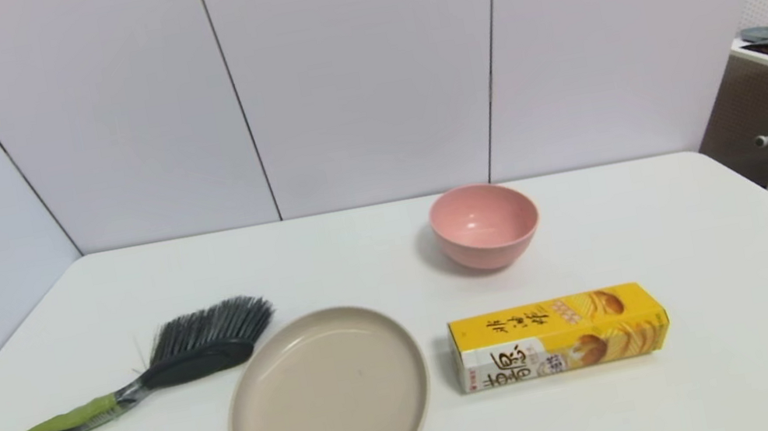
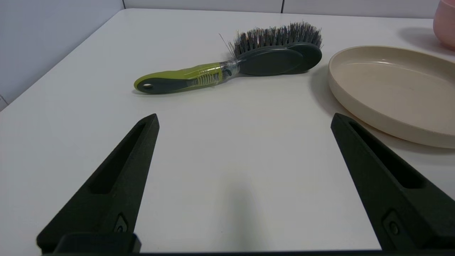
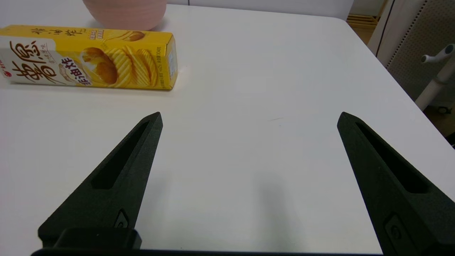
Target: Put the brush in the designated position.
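plate [image 1: 328, 403] sits closest to me at the desk's near edge. the brush [image 1: 150, 367] lies flat just beside it toward the left edge, bristles fanned to the far side. left pincer [image 2: 243, 119] spread wide, hovering near it, holding nothing; right pincer [image 3: 249, 117] wide too, idle by the yellow box [image 3: 89, 58]. i reckon it's light and stiff, so i'd take the green handle [image 2: 179, 78].
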Robot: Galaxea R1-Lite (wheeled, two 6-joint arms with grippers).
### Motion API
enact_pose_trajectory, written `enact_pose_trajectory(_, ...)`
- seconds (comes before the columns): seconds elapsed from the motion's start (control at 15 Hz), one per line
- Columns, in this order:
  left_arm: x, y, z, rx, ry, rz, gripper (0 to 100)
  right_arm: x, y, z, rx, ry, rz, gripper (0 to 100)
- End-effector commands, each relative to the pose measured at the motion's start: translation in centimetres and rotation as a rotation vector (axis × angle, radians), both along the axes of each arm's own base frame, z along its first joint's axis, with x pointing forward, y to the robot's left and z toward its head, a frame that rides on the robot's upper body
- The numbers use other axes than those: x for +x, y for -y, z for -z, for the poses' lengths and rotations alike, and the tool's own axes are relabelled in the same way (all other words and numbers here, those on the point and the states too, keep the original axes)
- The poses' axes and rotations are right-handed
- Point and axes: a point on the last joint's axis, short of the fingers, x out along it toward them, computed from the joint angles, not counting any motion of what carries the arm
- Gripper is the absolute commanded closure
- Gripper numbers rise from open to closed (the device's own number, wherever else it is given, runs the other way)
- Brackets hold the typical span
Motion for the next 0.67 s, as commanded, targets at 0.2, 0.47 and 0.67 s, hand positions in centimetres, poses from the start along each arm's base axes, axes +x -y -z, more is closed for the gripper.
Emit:
enact_pose_trajectory(0.2, 0.01, 0.0, -0.04, -0.005, 0.002, -0.002, 0, 0.02, 0.0, 0.04, -0.001, -0.003, 0.0, 0)
enact_pose_trajectory(0.47, 0.01, 0.0, -0.04, -0.002, 0.002, -0.002, 0, 0.02, 0.0, 0.04, -0.001, -0.003, 0.0, 0)
enact_pose_trajectory(0.67, 0.11, 0.0, -0.02, -0.002, -0.026, -0.005, 0, 0.02, 0.0, 0.04, -0.001, -0.003, 0.0, 0)
